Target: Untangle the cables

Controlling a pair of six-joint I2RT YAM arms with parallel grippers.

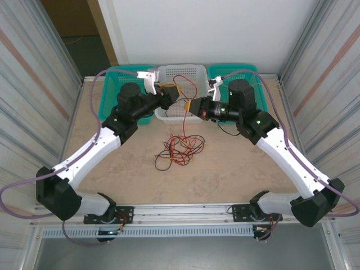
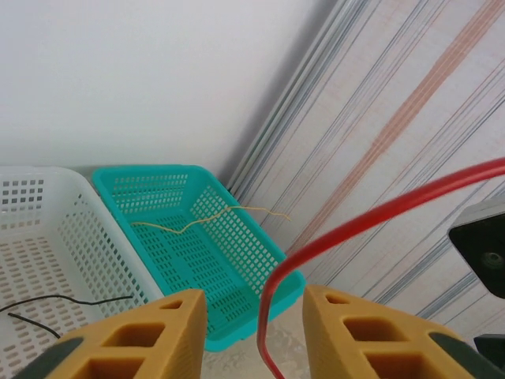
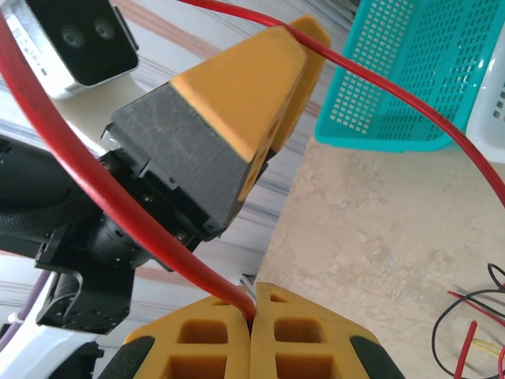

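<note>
The right end effector (image 3: pixel 251 306) is clamped shut on the red cable (image 3: pixel 71 158), pinching it at the fingertips. This holds one strand up and away from the tangle (image 1: pixel 180 149) lying on the worktop (image 1: pixel 242 174). The left end effector (image 2: pixel 254 298) has its jaws apart, with the same cable running loose between its fingers. That looks more like a guide to slide along the cable than a grip. Both hover at the near edge of the white basket (image 1: pixel 191 68), probably so the freed strand can be dropped in. A black cable (image 2: pixel 63 298) lies in that basket, and a yellow cable (image 2: pixel 197 223) lies in a teal basket (image 2: pixel 237 260).
</note>
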